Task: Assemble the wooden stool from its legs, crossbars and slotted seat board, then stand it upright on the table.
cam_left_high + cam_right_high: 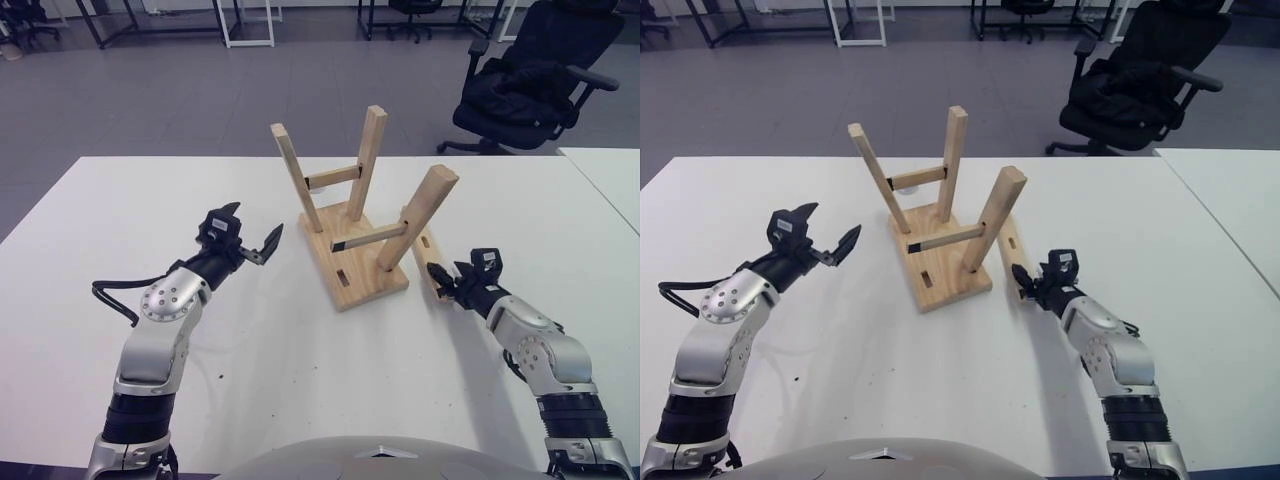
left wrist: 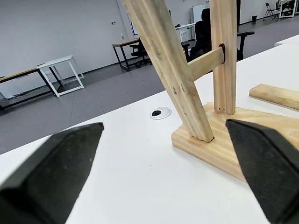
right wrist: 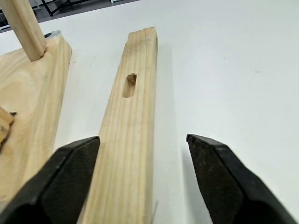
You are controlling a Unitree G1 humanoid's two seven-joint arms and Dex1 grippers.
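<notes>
The slotted seat board (image 1: pixel 352 272) lies flat on the white table (image 1: pixel 150 200) with three legs standing up from it: a back left leg (image 1: pixel 297 176), a back right leg (image 1: pixel 367 160) and a front right leg (image 1: pixel 420 215). One crossbar links the back two; another juts from the front right leg, its far end free. A loose leg (image 3: pixel 131 107) with a slot hole lies on the table right of the board. My right gripper (image 3: pixel 141 139) is open at its near end, fingers straddling it. My left gripper (image 1: pixel 257 220) hangs open left of the board, holding nothing.
A black office chair (image 1: pixel 530 80) stands on the floor beyond the table's far right corner. A second white table (image 1: pixel 612 180) adjoins on the right. A round cable grommet (image 2: pixel 160 112) sits in the tabletop behind the stool. Bare tabletop lies in front and left.
</notes>
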